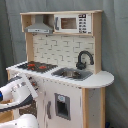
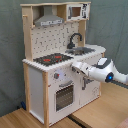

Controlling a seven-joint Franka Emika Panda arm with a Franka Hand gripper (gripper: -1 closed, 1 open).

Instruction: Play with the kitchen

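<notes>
The toy play kitchen [image 1: 62, 70] is seen standing upright in both exterior views [image 2: 57, 65], a tall white and light-wood unit set against a grey-green curtain [image 2: 12, 55]. In the second exterior view it is placed on a wooden surface [image 2: 100, 112]. On its worktop a black hob [image 1: 34, 66] with red rings is seen toward the first exterior view's left, and a sink [image 1: 72, 74] lies beside it toward the first exterior view's right, with a black curved faucet [image 1: 84, 59] standing just behind the sink. Above, a grey hood [image 1: 40, 26] is mounted under the top shelf, and a small microwave [image 1: 72, 23] is set next to it. A tiled back panel [image 1: 57, 50] is shown between the worktop and the upper shelf. In the second exterior view an oven door [image 2: 64, 95] with a dark window is seen on the front, with knobs [image 2: 56, 76] above it. The white arm [image 2: 107, 74] is seen reaching in from the second exterior view's right, and its gripper [image 2: 76, 67] is held close against the front edge of the kitchen, just below the worktop and near the knobs. In the first exterior view the gripper [image 1: 27, 82] is seen at the lower left, in front of the cabinet below the hob. Whether the fingers are open or closed cannot be told, and contact with the kitchen cannot be confirmed.
</notes>
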